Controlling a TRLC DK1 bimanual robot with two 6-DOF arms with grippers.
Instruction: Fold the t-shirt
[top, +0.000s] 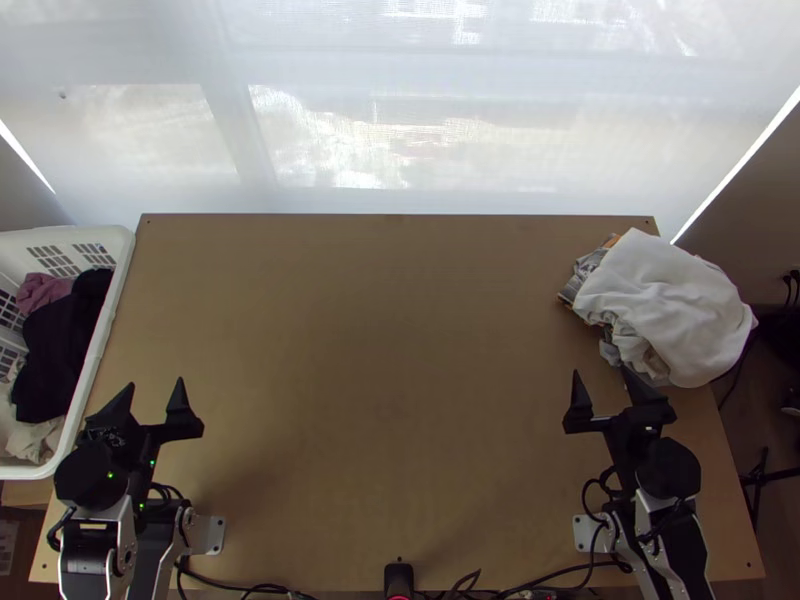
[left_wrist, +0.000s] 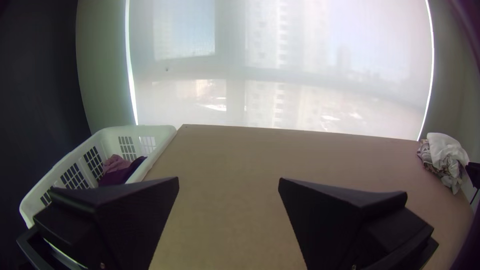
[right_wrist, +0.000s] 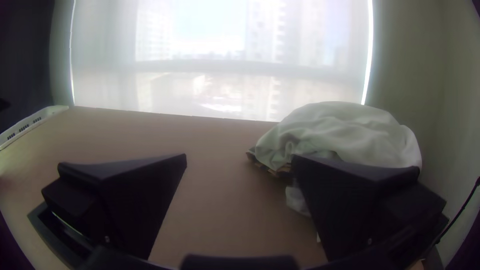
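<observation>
My left gripper (top: 155, 384) and right gripper (top: 601, 371), lower left and lower right of the frame, are released and hold nothing; spread fingers suit a coming grasp, and their side positions presumably reserve the table's (top: 390, 400) middle for spreading. At left, the basket (top: 113, 310) contains a bunched dark garment (top: 55, 350), apparently within my left arm's reach. At right, toward the far corner, white cloth (top: 665, 300) lies heaped, probably set aside from the folding area. Which is the t-shirt, I cannot tell.
</observation>
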